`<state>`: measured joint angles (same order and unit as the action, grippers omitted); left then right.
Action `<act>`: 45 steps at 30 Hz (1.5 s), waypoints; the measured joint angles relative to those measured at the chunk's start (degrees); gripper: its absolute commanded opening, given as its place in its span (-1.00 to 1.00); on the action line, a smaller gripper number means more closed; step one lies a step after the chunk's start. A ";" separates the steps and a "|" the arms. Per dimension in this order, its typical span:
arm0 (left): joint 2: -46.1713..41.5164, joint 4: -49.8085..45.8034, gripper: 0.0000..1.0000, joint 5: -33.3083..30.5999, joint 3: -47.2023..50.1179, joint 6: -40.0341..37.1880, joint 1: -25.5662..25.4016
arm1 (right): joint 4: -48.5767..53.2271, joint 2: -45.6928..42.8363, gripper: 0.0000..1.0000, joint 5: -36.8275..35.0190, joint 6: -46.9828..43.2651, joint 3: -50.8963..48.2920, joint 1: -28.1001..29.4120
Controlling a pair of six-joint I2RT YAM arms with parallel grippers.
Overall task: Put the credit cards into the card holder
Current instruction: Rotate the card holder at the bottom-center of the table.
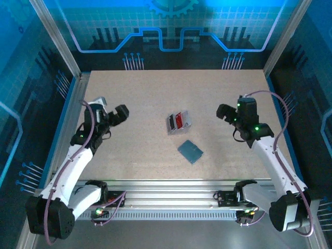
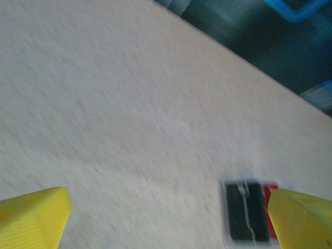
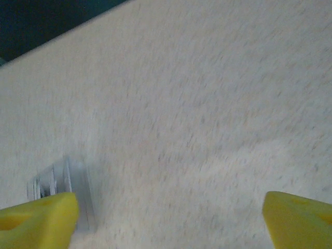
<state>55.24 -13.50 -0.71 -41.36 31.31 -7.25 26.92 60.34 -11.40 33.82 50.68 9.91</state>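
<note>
Centrally on the table (image 1: 135, 98), credit cards (image 1: 177, 122) apparently overlap; card holder (image 1: 190, 151) near.

- Beige speckled flat tabletop (image 1: 155, 104) is taking up the middle, evenly lit.
- Blue backlit wall panels with circuit-line and gear print (image 1: 171, 21) are glowing behind and at both sides.
- Silver aluminium frame posts (image 1: 55, 36) are rising at the far corners.
- Ribbed silver aluminium rail (image 1: 171, 188) is running along the near edge.

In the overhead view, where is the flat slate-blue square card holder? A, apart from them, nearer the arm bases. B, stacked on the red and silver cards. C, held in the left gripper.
A: the slate-blue card holder lies apart from the red and silver cards, on their near side.
</note>
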 measured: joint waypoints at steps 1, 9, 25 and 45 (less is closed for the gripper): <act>-0.59 -0.22 0.91 1.33 1.44 1.18 -1.84 | 1.05 0.04 0.57 0.85 0.37 -0.92 1.42; -0.28 4.20 0.50 8.28 10.58 12.17 -17.97 | 4.07 8.96 -0.06 4.42 2.27 -6.67 14.32; 23.37 19.43 0.02 11.74 6.86 21.05 -36.81 | -3.82 20.79 -0.21 10.47 5.03 -11.54 18.80; 28.39 6.47 -0.27 6.34 -2.51 18.03 -36.81 | -1.81 15.17 0.03 7.10 11.56 -10.27 31.52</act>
<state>83.64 -7.03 5.63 -43.88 49.34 -44.05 25.10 75.50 -4.29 45.39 40.40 41.43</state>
